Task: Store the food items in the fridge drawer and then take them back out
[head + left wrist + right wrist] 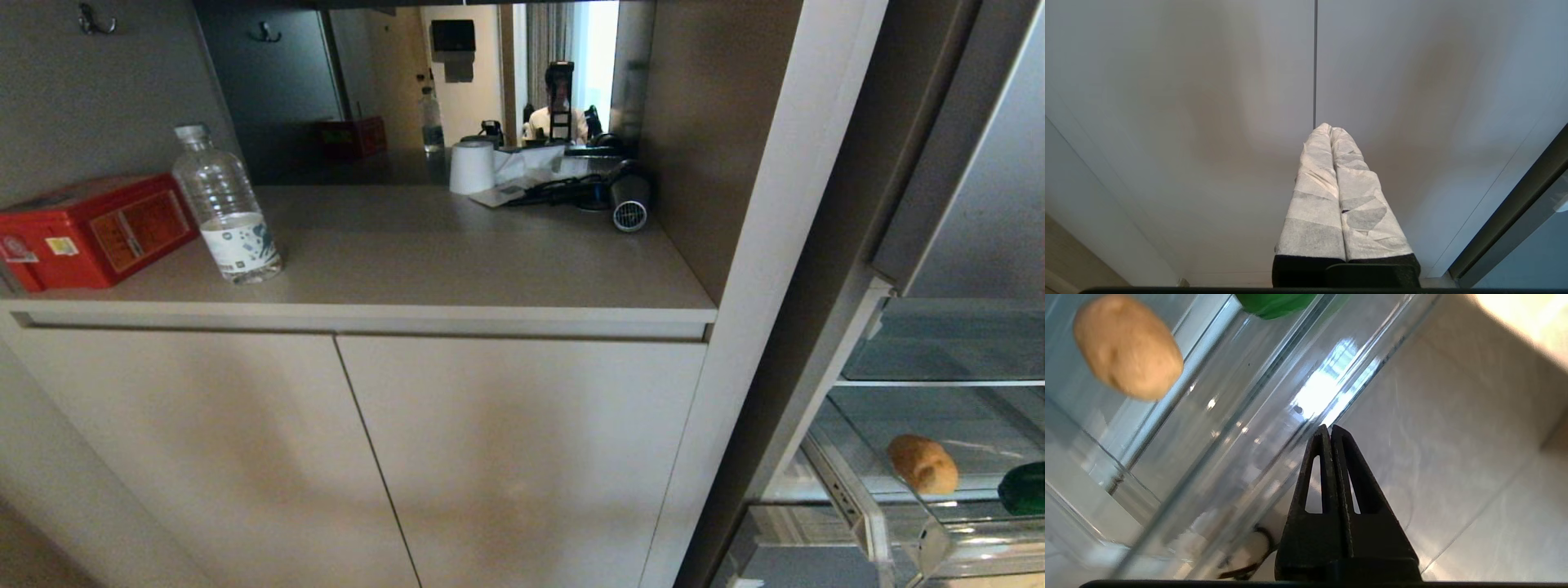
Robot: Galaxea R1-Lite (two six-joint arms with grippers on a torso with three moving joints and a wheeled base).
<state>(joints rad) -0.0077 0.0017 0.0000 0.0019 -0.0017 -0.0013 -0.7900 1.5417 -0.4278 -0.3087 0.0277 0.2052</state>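
Potato (1128, 345) and green bell pepper (1274, 303) were both already sitting inside the fridge drawer (1216, 428), so my guess is the storing half was done or close to it, and taking them back out was what remained. From the right wrist view, the right gripper (1329, 428) was clenched tight with nothing in it, tips pressed together and parked right at the drawer's clear front wall. That reads to me like a nudge or push on the drawer front rather than a grab, since shut fingers can't pick anything up. Whether the tips actually touched the plastic, I couldn't tell.

Relative to that pincer, the potato lay well beyond the tips on the far side of the see-through wall, off to one side. The pepper was further along past the tips, only a sliver of it showing at the frame edge. The two weren't touching each other.

In the head view the drawer looked pulled out, with potato (922, 464) and pepper (1024, 487) resting on its floor near each other.

Left gripper (1331, 130) was idle, its wrapped fingers closed on nothing, pointing at the pale cabinet doors (1208, 102).

Up on the counter (457, 261) stood a water bottle (227, 208) and red box (90, 230), not part of this.
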